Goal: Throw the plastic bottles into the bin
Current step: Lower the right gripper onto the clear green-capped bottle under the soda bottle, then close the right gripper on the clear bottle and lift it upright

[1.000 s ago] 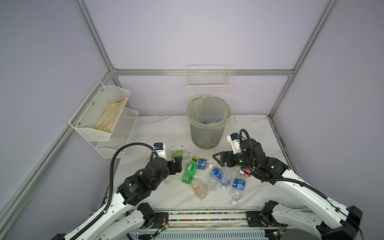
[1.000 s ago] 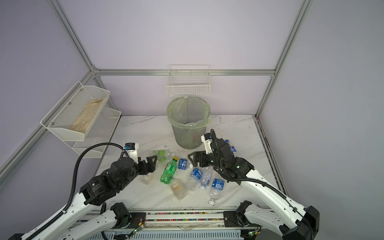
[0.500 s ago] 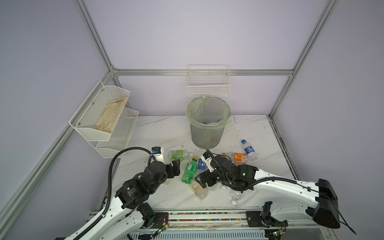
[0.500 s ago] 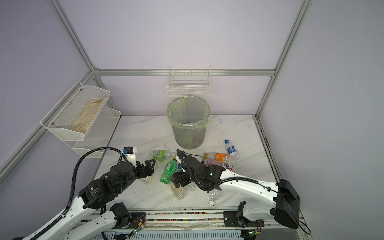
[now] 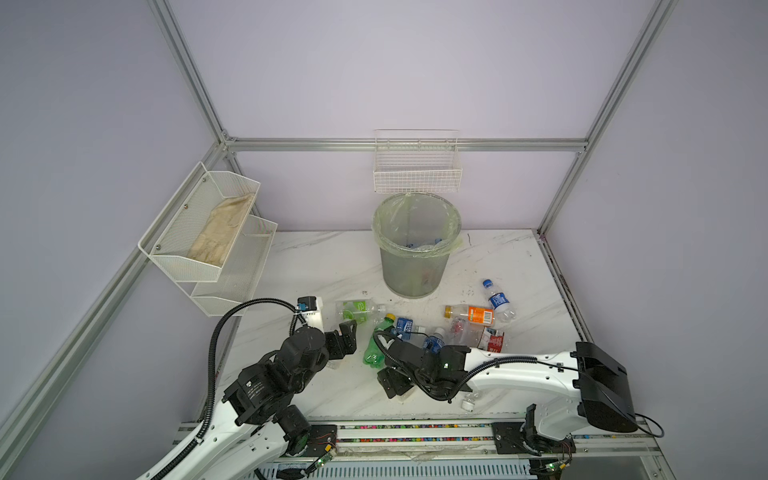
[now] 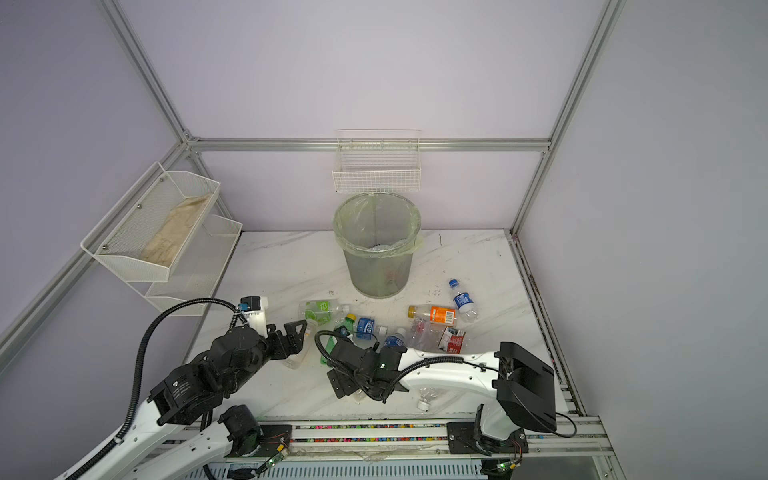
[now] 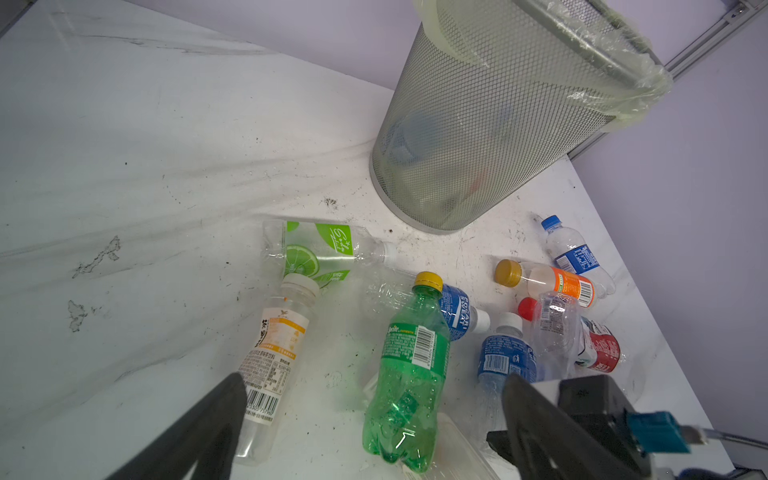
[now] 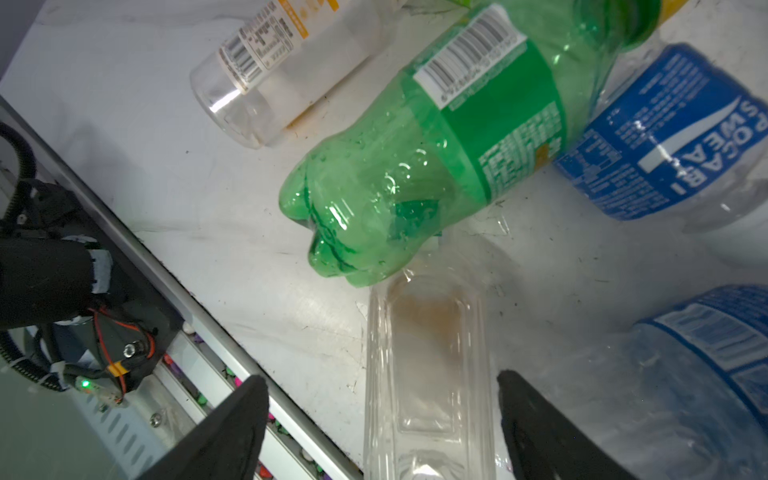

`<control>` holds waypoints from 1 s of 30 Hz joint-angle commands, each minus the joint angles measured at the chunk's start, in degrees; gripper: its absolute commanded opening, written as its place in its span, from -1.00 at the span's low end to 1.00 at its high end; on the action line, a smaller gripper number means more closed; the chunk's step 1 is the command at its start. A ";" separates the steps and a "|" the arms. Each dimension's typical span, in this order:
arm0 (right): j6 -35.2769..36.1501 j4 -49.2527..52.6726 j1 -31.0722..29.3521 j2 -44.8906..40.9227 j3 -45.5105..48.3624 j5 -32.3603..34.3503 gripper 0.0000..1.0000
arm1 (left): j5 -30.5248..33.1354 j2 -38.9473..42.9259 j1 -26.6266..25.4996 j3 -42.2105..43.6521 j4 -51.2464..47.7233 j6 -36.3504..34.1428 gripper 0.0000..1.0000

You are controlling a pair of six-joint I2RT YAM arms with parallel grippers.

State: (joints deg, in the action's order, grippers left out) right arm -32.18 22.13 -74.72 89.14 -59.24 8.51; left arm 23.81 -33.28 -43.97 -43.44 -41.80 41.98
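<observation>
The grey mesh bin (image 5: 417, 245) with its pale green bag stands at the back. Several plastic bottles lie in front of it. Among them are a green soda bottle (image 5: 374, 349) (image 7: 409, 374), a lime-label one (image 5: 357, 309) and an orange-label one (image 5: 471, 314). My left gripper (image 5: 347, 338) (image 7: 372, 378) is open just left of the green bottle, gripping nothing. A white-and-orange-label bottle (image 7: 270, 357) lies by its finger. My right gripper (image 5: 395, 384) (image 8: 381, 376) is low near the front edge. It is open and straddles a clear plastic container without touching it.
A white two-tier mesh shelf (image 5: 208, 237) hangs on the left wall and a white wire basket (image 5: 417, 166) above the bin. The front rail (image 5: 415, 430) runs just in front of my right gripper. Blue-label bottles (image 8: 665, 137) crowd its far side. A white-capped bottle (image 5: 468, 403) lies near the rail.
My right arm swung from beside the bin down toward the front edge, ending over the clear plastic container. My left arm drew back slightly. No bottle moved.
</observation>
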 commanded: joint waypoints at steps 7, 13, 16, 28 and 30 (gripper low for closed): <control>-3.56 1.89 -0.61 5.11 -1.29 3.98 0.77 | 0.51 1.46 -0.13 2.30 -0.60 1.33 0.87; -4.54 0.20 -0.74 8.35 -0.76 3.37 0.77 | 0.53 2.16 -0.07 2.48 -0.91 1.57 0.87; -4.81 0.19 -0.80 9.59 -1.17 3.66 0.73 | 0.66 2.32 -0.02 2.48 -1.15 1.53 0.87; -4.91 1.41 -1.11 11.52 -3.54 3.95 -0.18 | 1.06 3.00 -0.06 2.44 -1.69 1.27 0.87; -4.99 2.01 -1.08 10.74 -3.78 4.57 -0.33 | 1.26 3.13 -0.05 2.48 -1.81 1.27 0.86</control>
State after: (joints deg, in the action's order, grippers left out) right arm -36.45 22.35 -75.37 100.73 -61.73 11.22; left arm 24.10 -30.76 -43.97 -43.22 -43.90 42.78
